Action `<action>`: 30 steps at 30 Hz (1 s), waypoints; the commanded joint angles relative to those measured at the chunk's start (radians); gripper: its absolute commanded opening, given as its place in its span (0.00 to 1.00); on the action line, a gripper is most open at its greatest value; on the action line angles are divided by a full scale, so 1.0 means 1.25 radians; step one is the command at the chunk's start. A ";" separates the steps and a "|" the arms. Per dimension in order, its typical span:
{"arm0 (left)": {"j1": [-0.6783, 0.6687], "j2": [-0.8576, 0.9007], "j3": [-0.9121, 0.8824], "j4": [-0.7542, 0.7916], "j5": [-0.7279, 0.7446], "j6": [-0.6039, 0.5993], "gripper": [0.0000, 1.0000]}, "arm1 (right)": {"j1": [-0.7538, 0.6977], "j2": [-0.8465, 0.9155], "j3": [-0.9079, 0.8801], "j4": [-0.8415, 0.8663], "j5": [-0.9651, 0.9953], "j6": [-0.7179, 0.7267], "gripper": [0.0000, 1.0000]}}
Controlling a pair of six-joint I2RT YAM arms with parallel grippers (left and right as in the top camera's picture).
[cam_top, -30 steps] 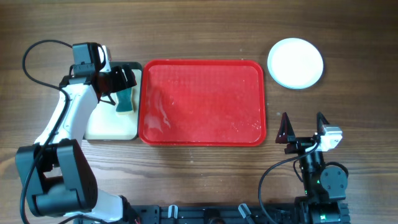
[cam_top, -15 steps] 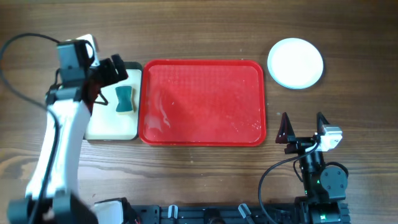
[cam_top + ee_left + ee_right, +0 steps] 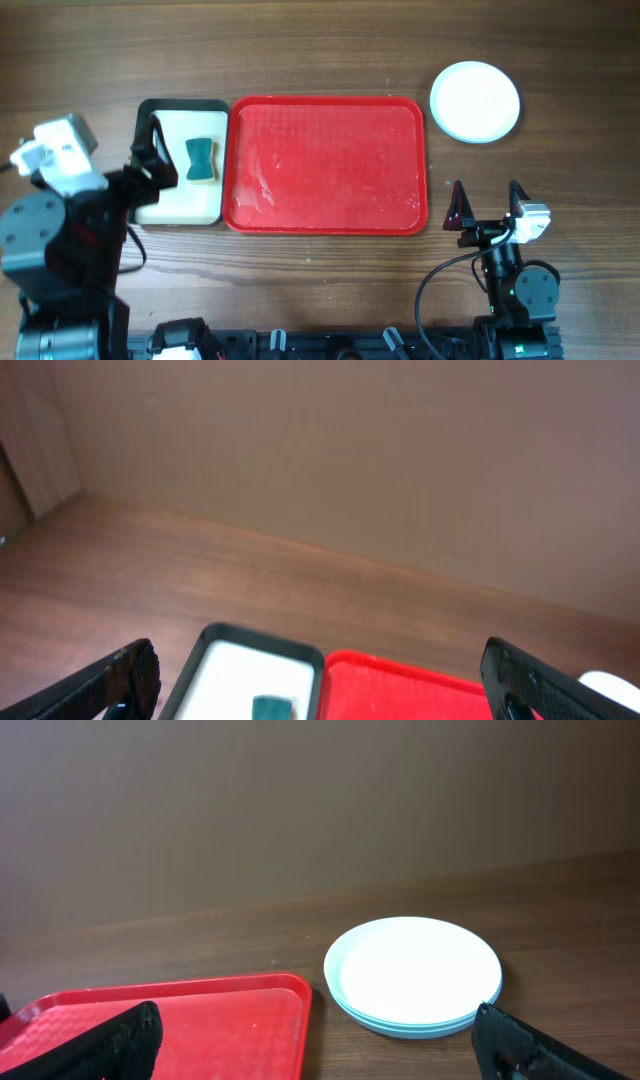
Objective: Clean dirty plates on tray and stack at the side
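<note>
The red tray (image 3: 330,165) lies mid-table with nothing on it, only faint smears; its corner also shows in the left wrist view (image 3: 400,690) and the right wrist view (image 3: 200,1020). The plates (image 3: 475,101) sit stacked on the wood to the tray's far right, white on top of pale blue (image 3: 415,970). My left gripper (image 3: 140,175) is open and holds nothing, at the near-left edge of the small tray; between its fingers the small tray, the sponge and the red tray's corner show. My right gripper (image 3: 485,205) is open and holds nothing, near the red tray's near-right corner (image 3: 315,1030).
A small black-rimmed tray (image 3: 175,200) with a cream inside touches the red tray's left side. A teal sponge (image 3: 201,160) lies in it, also seen low in the left wrist view (image 3: 272,708). Bare wood surrounds the plates.
My left arm has pulled back from above the small tray toward the near-left corner, leaving the sponge lying there. The right arm, the plates and the red tray have not moved.
</note>
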 commanded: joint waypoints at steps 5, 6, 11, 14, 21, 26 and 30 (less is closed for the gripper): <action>-0.003 -0.181 -0.001 -0.244 -0.005 -0.002 1.00 | 0.003 -0.008 -0.001 0.002 -0.006 -0.014 1.00; -0.003 -0.208 -0.001 -0.267 -0.005 -0.002 1.00 | 0.003 -0.008 -0.001 0.002 -0.006 -0.013 1.00; -0.016 -0.317 -0.001 -0.326 -0.005 -0.002 1.00 | 0.003 -0.008 -0.001 0.002 -0.006 -0.014 1.00; -0.047 -0.370 -0.002 -0.342 -0.005 -0.002 1.00 | 0.002 -0.008 -0.001 0.002 -0.006 -0.014 1.00; -0.119 -0.477 -0.079 -0.344 -0.005 -0.002 1.00 | 0.002 -0.008 -0.001 0.002 -0.006 -0.014 1.00; -0.128 -0.530 -0.174 -0.332 -0.005 -0.002 1.00 | 0.002 -0.008 -0.001 0.002 -0.006 -0.014 1.00; -0.128 -0.565 -0.272 -0.254 -0.005 -0.002 1.00 | 0.002 -0.008 -0.001 0.002 -0.006 -0.014 1.00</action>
